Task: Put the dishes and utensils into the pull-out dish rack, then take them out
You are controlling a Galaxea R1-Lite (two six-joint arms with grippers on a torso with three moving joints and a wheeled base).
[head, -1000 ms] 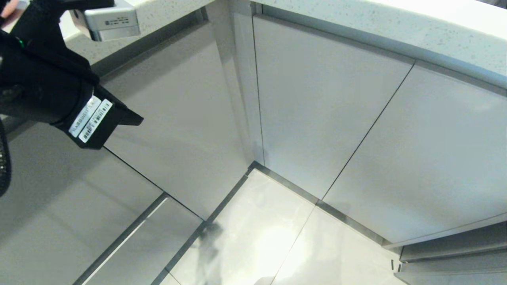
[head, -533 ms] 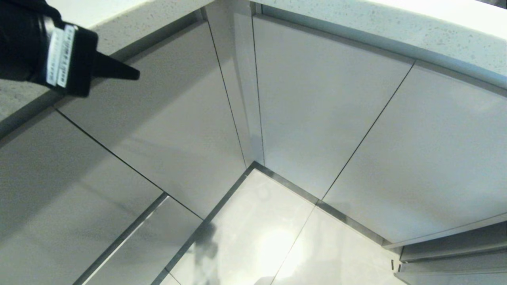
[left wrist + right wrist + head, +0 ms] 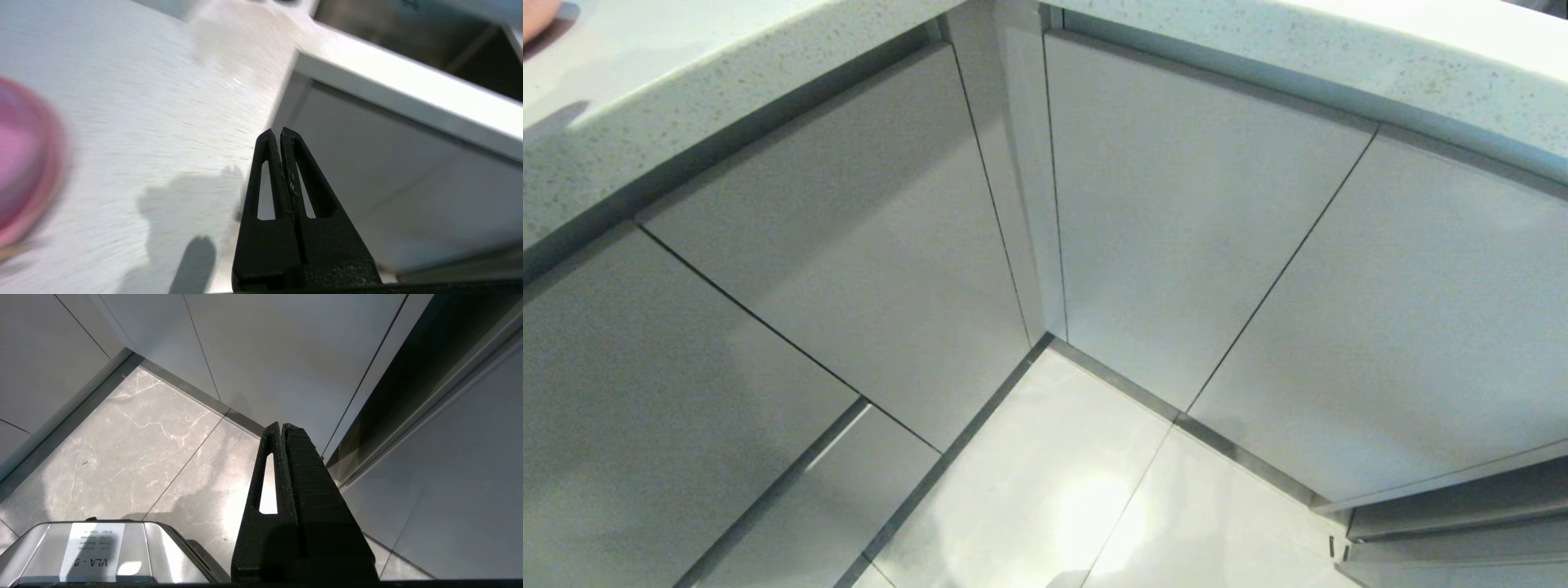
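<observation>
Blurred round pink dish [image 3: 22, 163] lies flat on pale countertop [image 3: 163, 102].

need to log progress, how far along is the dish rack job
Nothing looks loaded, but a pull-out unit stands open at the right. In hand: the left gripper, shut and empty, is over the countertop near a pink dish. The right gripper hangs shut above the floor. Loading and unloading remain.
</observation>
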